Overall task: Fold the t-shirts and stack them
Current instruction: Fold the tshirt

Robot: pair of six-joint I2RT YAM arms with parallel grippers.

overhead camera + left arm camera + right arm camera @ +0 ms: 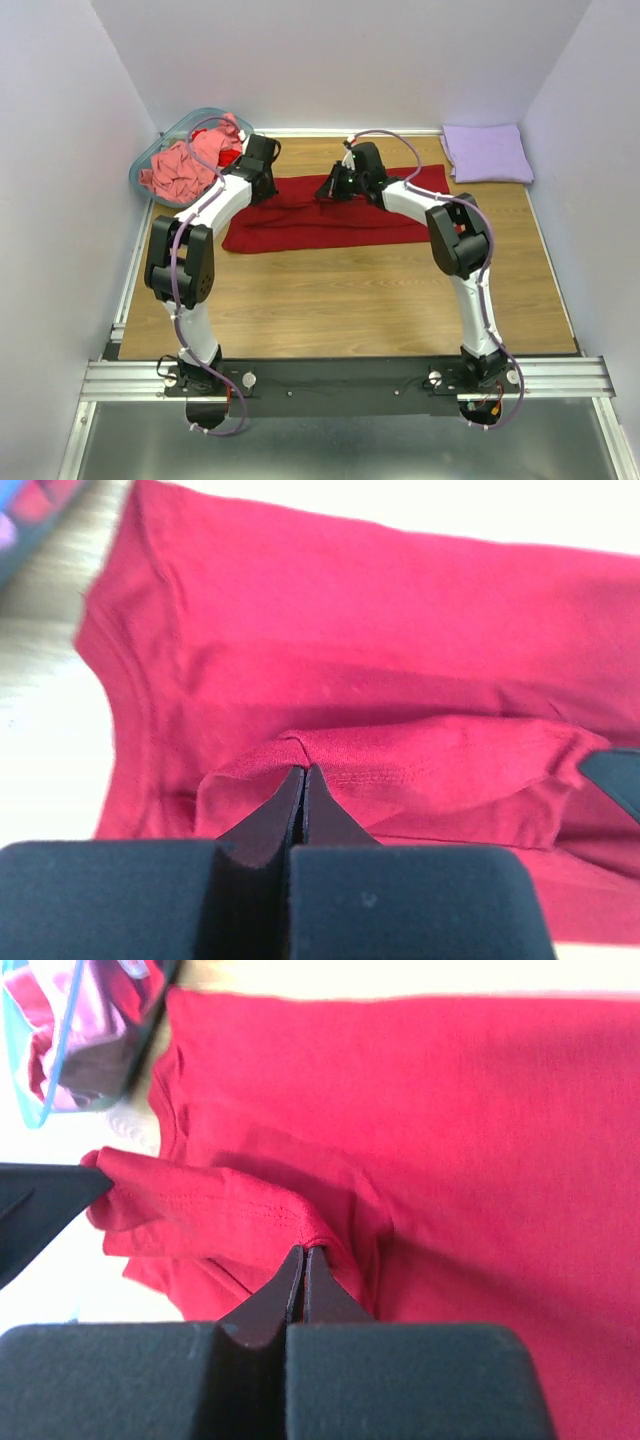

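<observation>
The dark red t-shirt is pinched by left gripper and right gripper; its fold could be skewed by uneven pulling.

Wooden table, dark red t-shirt spread mid-back, folded lavender t-shirt far right, teal basket far left

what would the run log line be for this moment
left hand: shut on red shirt | right hand: shut on red shirt | purple shirt: folded, far right | pink shirt: in basket
</observation>
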